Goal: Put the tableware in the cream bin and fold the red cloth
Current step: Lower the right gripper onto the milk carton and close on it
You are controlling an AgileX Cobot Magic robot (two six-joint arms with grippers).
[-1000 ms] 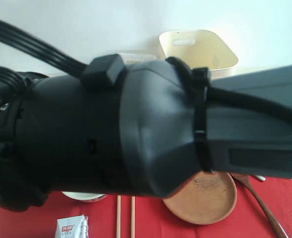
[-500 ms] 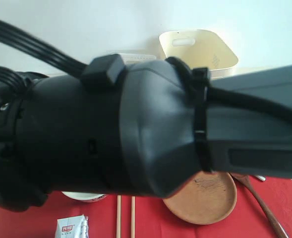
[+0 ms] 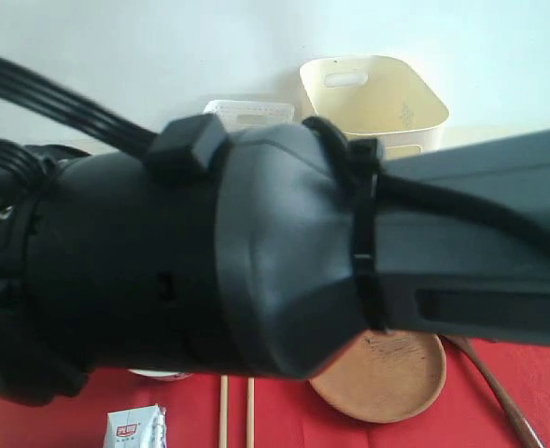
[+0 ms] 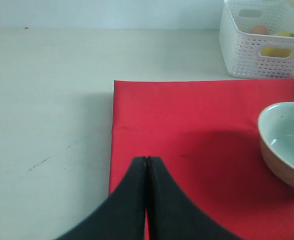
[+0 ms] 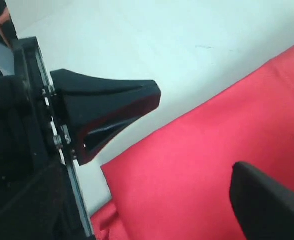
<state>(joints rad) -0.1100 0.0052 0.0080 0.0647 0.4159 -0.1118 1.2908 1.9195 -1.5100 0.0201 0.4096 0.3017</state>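
Hovering over the red cloth [image 4: 186, 125] near its corner, the left gripper [image 4: 147, 161] is holding its jaws pressed together, with nothing between them. The right gripper [image 5: 195, 131] is hanging wide open above the cloth's edge. The pale green bowl [image 4: 286, 145] is sitting on the cloth, and the cream bin [image 3: 373, 93] is standing behind it, beside the white basket [image 3: 248, 113].

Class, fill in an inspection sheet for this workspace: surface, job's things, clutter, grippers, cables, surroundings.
Surface: pale table, faint scuffs.
Job's things: red cloth spread flat, unfolded; green bowl, brown plate, chopsticks and wooden spoon lie on it, outside the cream bin.
Clutter: white basket holding yellow and orange food; small packet on the cloth.
Grippers: left gripper shut, empty, over the cloth; right gripper open, empty, over the cloth.
Cables: black cables run along the arm blocking the exterior view.
Surroundings: plain pale wall; nothing else seen.
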